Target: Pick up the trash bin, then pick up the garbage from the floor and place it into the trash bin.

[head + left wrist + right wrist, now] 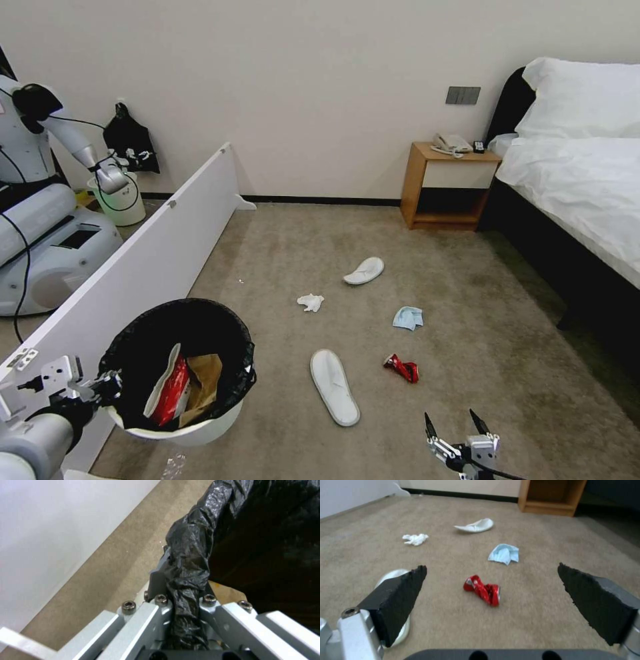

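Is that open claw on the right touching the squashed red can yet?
Apart. In the right wrist view, the right gripper is open, and bare carpet surrounds the red can lying between and beyond its fingers. The head view also shows floor between them.

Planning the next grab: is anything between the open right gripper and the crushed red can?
Nothing visible. From the right gripper, bare carpet leads to the crushed red can; the near slipper lies off to the side.
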